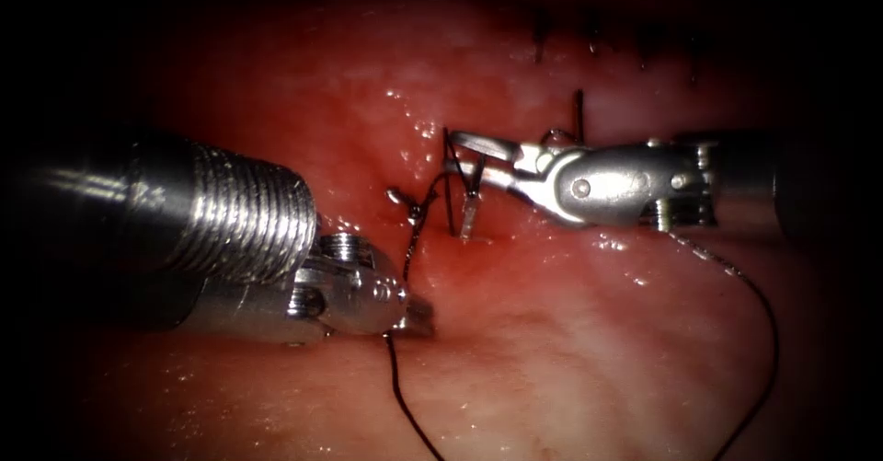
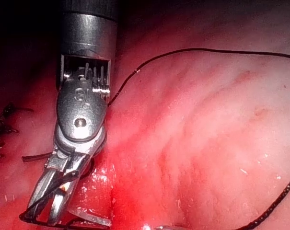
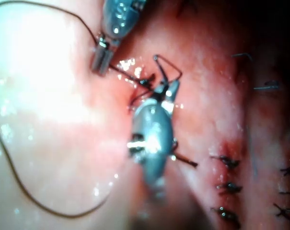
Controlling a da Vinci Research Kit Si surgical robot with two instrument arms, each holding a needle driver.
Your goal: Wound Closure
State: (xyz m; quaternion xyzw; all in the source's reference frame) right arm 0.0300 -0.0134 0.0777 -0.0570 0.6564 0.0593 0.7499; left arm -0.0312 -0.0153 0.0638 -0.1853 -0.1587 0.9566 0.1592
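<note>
A long bight of thread [image 1: 763, 332] is lying loose on the pale tissue [image 1: 570, 351] nearest the endoscope, curving up toward the right tool. A second strand is running down from the left tool [image 1: 418, 314] to the frame's edge. That tool is reaching in low from the left, its ribbed shaft crowding the foreground; its jaws are clenched on the thread just below the knot [image 1: 409, 205], and the strand is standing taut between them. Red tissue [image 1: 478, 249] is glistening around the cut [image 1: 455, 231]. Beyond it, the right tool [image 1: 464, 157] is lying level, coming in from the right, with its jaws parted around upright loops of thread at the cut; whether they are pinching a strand cannot be told. The needle cannot be made out. Farther back, finished stitches [image 1: 589, 42] are crossing the closed wound.
</note>
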